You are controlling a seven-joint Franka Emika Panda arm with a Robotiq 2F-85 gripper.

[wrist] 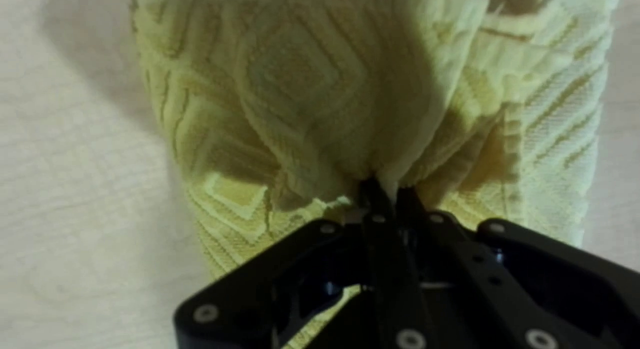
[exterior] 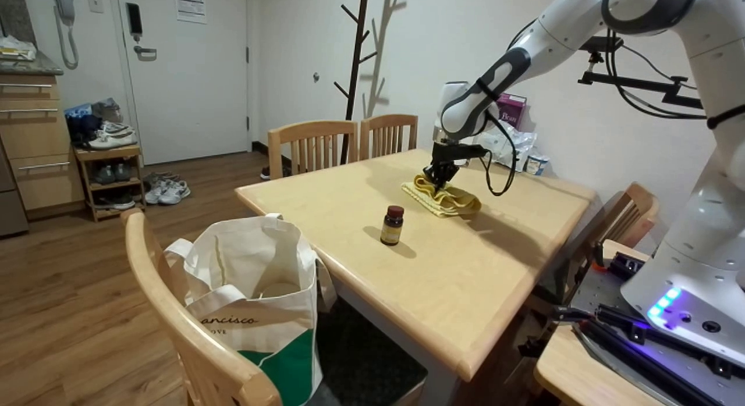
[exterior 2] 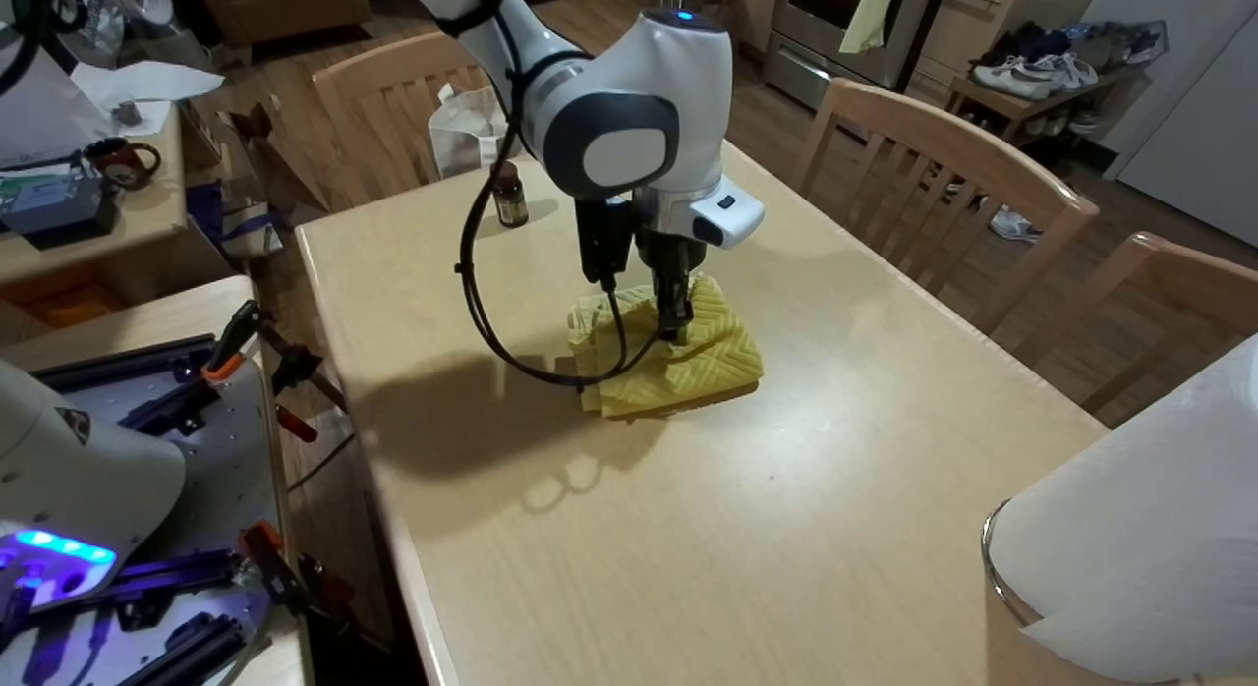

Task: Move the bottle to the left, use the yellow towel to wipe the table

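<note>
The yellow towel (exterior: 463, 203) lies folded and bunched on the wooden table (exterior: 326, 208). It also shows in an exterior view (exterior 2: 715, 367) under the gripper. My gripper (wrist: 390, 190) points down at the middle of the towel, with its fingertips closed on a pinched fold of it. The towel (wrist: 300, 84) fills most of the wrist view. The gripper also shows in both exterior views (exterior: 439, 182) (exterior 2: 674, 332). The small dark bottle (exterior: 391, 227) with a red-brown cap stands upright on the table, apart from the towel. It also shows in an exterior view (exterior 2: 510, 200).
A canvas bag (exterior: 250, 266) sits on a chair at the table's side. A plastic bag (exterior: 509, 143), a small tub (exterior: 536, 164) and a purple box (exterior: 512, 110) stand by the wall. A paper roll (exterior 2: 1140, 529) stands at a table corner. Chairs (exterior 2: 943, 185) surround the table.
</note>
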